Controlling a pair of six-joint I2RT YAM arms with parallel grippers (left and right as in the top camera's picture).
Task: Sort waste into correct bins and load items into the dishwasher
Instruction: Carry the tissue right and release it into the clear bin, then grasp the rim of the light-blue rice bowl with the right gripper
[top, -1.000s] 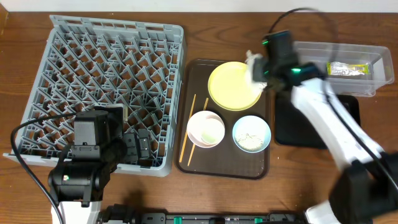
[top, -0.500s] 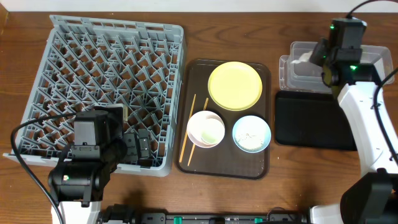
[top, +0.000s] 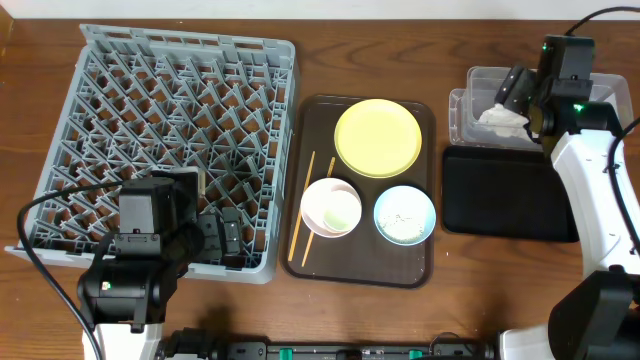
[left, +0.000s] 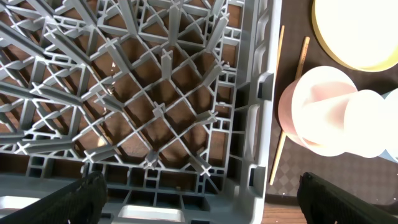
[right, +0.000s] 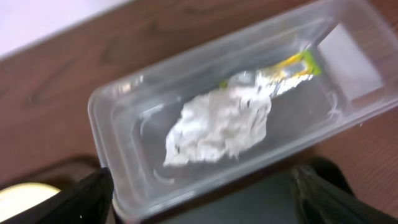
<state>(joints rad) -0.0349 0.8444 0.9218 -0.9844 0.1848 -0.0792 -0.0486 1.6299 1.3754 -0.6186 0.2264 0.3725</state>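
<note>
Grey dish rack (top: 180, 40) takes up the left of the table and holds no dishes yet. The left gripper (top: 220, 236) hangs over its near right corner, fingers spread wide and holding nothing. Just beside the rack's right rim sits the brown tray (top: 315, 130). On it are the chopsticks (top: 300, 225) along its left side, the white bowl (top: 331, 207), the yellow plate (top: 377, 137) behind them, and the light-blue bowl (top: 405, 215) with rice grains (top: 403, 222) inside. Further right, the black tray (top: 500, 195) lies bare. Behind it the clear tub (right: 155, 106) holds the crumpled napkin (right: 217, 127) with the snack wrapper (right: 292, 70) at its far end. The right gripper (right: 202, 180) hovers above the tub, its fingers parted and empty. The paper waste looks sorted, so the step in hand is likely the grains, then the loading. The next move calls for a grip on the light-blue bowl's rim and a tip over the black tray. The white bowl nearly touches it and the tray's lip is close. Open room lies over the black tray and across the rack's grid.
</note>
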